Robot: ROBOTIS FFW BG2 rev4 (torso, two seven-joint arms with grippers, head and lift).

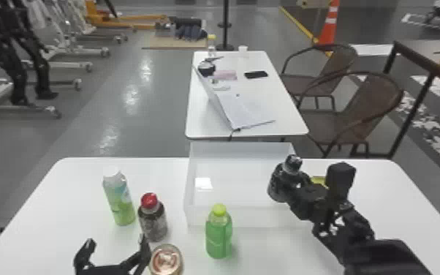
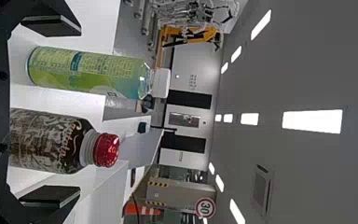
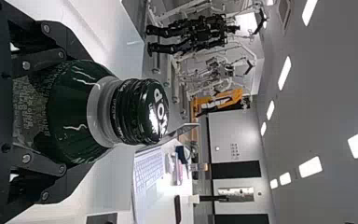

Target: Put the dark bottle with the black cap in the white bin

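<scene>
Dark green beneath its black cap, the bottle is pinched in the right gripper, its fingers closed on both flanks, at the right-hand side of the white bin. The bottle stands close to upright, cap uppermost and base toward the bin, with a slight lean in the head view. The relation that matters now is vertical: the bottle appears over the right part of the bin, just inside or above the side wall, though how high its base hangs above the floor of the bin cannot be told. The right arm, reaching in from the right, is plainly the nearer one for the job. The next move likely calls for a small shift toward the bin's middle, then a straight lowering with the long axis kept upright before the fingers part. A base caught on the wall could tip the bottle.

At the left, the left gripper waits with fingers spread, near a red-capped bottle and a can. A green drink bottle stands just before the bin, and a white-capped bottle stands farther left on the table.
</scene>
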